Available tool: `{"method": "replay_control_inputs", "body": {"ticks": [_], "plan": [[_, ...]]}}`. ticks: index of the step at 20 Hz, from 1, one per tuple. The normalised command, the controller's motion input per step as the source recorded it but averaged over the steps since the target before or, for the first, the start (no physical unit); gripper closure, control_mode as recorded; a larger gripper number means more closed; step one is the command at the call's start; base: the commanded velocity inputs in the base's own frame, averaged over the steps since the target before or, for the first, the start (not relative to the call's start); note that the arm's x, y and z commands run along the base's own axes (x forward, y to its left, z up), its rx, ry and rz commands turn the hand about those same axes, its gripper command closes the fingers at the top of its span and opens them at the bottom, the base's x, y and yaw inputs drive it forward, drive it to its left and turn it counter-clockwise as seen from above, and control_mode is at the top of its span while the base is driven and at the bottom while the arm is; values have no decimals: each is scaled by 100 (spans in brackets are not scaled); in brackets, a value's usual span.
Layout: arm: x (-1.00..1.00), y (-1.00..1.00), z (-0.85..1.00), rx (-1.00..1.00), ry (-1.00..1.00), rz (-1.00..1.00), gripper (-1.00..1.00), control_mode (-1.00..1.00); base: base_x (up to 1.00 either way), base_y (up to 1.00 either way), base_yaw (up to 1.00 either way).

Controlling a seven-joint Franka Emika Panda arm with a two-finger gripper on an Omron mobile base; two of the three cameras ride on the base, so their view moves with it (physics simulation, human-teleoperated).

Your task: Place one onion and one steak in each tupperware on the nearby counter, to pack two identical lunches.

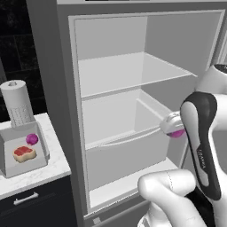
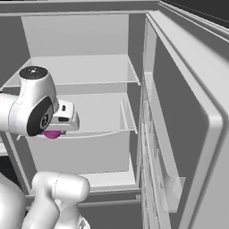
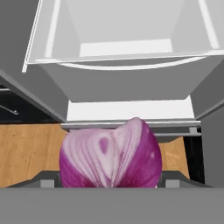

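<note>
My gripper (image 1: 176, 131) hangs in front of the open fridge, shut on a purple onion (image 3: 111, 155). That onion peeks out below the hand as a magenta patch (image 1: 178, 133) (image 2: 53, 133). In the hand view it sits between the fingertips. On the white counter (image 1: 53, 164) at the left stands a grey tupperware (image 1: 13, 138). Inside it lie a red steak (image 1: 24, 153) and a second purple onion (image 1: 32, 139). My gripper is well to the right of that container.
A paper-towel roll (image 1: 17, 104) stands behind the tupperware. The fridge has a bare white shelf (image 1: 133, 71) and a drawer (image 1: 124, 133) just behind my hand. Its door (image 2: 179, 134) stands open on the right. Wooden floor (image 3: 30, 148) lies below.
</note>
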Motion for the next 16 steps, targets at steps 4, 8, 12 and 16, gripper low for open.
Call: {"method": "replay_control_inputs", "body": {"ticks": [4, 8, 12, 16], "plan": [[-28, 0, -13, 0, 0, 0, 100, -100, 0, 0, 0], [-27, 0, -2, 0, 2, 0, 100, -100, 0, 0, 0], [0, 0, 0, 0, 0, 0, 100, 100, -50, 47, 0], [0, 0, 0, 0, 0, 0, 100, 100, -37, 100, 0]]}}
